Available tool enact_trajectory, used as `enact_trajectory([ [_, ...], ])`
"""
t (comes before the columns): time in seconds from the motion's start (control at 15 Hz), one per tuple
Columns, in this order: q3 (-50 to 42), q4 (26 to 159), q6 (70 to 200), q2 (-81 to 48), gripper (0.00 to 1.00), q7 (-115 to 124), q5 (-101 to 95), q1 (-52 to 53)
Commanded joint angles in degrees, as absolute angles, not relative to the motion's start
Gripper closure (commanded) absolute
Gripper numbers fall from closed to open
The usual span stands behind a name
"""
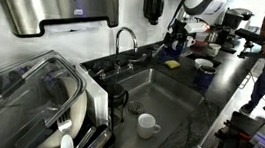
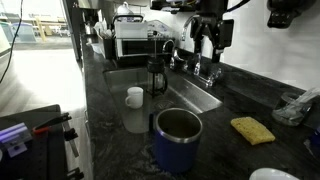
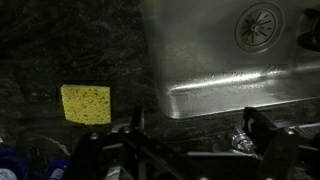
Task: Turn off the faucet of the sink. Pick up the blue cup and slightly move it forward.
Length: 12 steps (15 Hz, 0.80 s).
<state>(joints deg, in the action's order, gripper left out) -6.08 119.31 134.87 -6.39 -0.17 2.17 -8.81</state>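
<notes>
The chrome faucet [image 1: 126,41] stands at the back edge of the steel sink [image 1: 170,100]; it also shows in an exterior view [image 2: 207,72]. My gripper [image 2: 210,52] hangs open beside it and holds nothing. In the wrist view the fingers [image 3: 197,140] are spread wide, with a metal faucet part [image 3: 241,138] close to the right finger. The blue cup [image 2: 177,142] stands upright on the dark counter, away from the gripper; it also shows in an exterior view [image 1: 204,80]. I cannot tell if water runs.
A yellow sponge [image 2: 252,130] lies on the counter near the sink [image 3: 85,103]. A white cup [image 1: 147,124] sits in the basin. A French press [image 2: 157,75] stands in the basin and a clear glass [image 2: 135,118] on the counter by the wall. A dish rack [image 1: 39,99] holds plates.
</notes>
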Motion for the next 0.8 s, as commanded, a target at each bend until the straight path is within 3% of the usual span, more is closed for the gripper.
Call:
enact_trajectory([
  [0.0,-6.51,119.23,134.75,-6.4,0.0,-0.23,2.24,-8.4],
  [0.73,-6.25,134.28,134.25,10.22,0.0,23.64,0.38,-8.21],
])
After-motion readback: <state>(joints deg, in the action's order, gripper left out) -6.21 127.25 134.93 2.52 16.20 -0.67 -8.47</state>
